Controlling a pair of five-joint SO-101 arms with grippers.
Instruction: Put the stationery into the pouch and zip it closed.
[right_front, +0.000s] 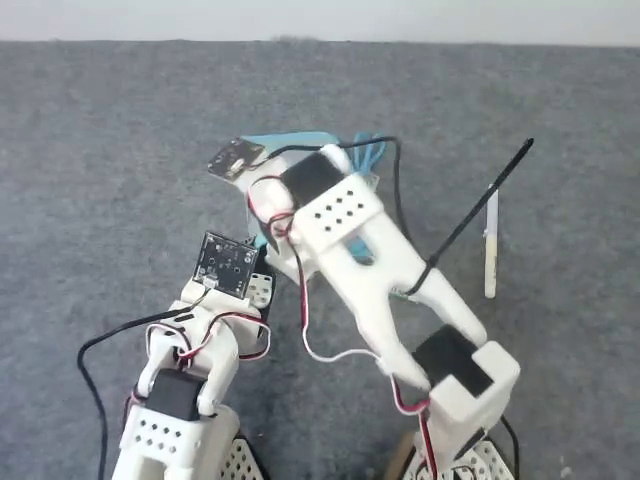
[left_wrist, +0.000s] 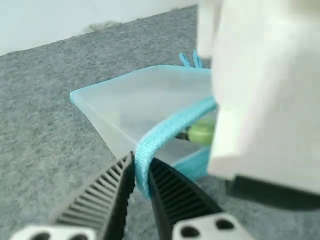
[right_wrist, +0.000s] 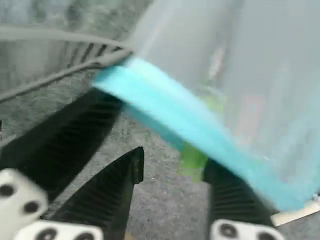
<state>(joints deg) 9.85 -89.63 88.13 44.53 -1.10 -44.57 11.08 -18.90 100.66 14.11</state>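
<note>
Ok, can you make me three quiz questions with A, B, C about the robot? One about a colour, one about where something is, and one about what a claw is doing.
1. What colour is the edge of the pouch?
A red, B yellow, C light blue

2. Where is the white pen?
A inside the pouch, B on the grey table, C on top of an arm

3. What is the left claw doing?
A pinching the pouch's edge, B standing wide open, C holding the pen

Answers: 1 C, the band along its edge is light blue. 2 B, the pen lies on the table, apart from the pouch. 3 A, both fingers are closed on the edge.
</note>
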